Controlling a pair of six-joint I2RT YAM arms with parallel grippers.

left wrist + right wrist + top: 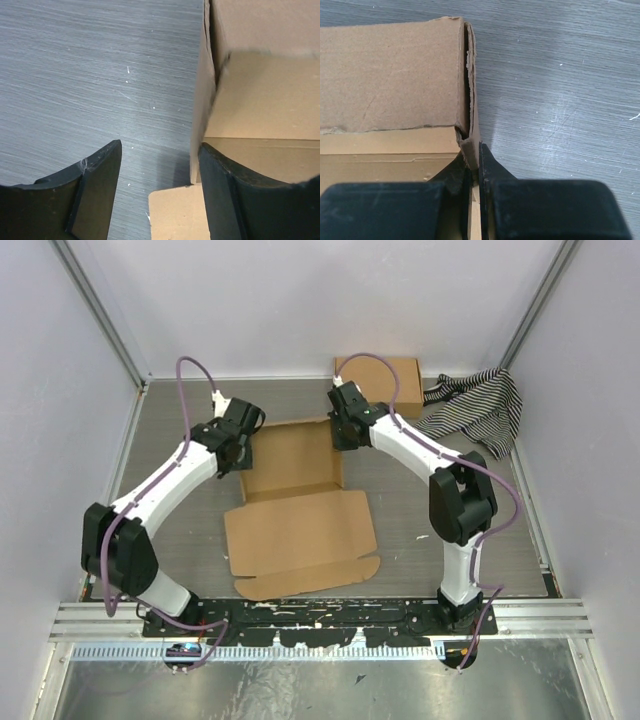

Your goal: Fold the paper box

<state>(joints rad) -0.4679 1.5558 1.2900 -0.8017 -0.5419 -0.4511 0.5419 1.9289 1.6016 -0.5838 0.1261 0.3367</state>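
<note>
Plain brown corrugated cardboard box [300, 530] was pinched by right gripper [475, 152]; left gripper [160, 146] was spread, empty; pinch should be kept firm

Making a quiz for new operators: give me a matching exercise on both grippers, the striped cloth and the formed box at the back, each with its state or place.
1 left gripper
2 right gripper
3 striped cloth
4 formed box

A far right corner
B open
C shut on the paper box wall
D far edge, beside the cloth

Pairs: 1-B, 2-C, 3-A, 4-D
</note>
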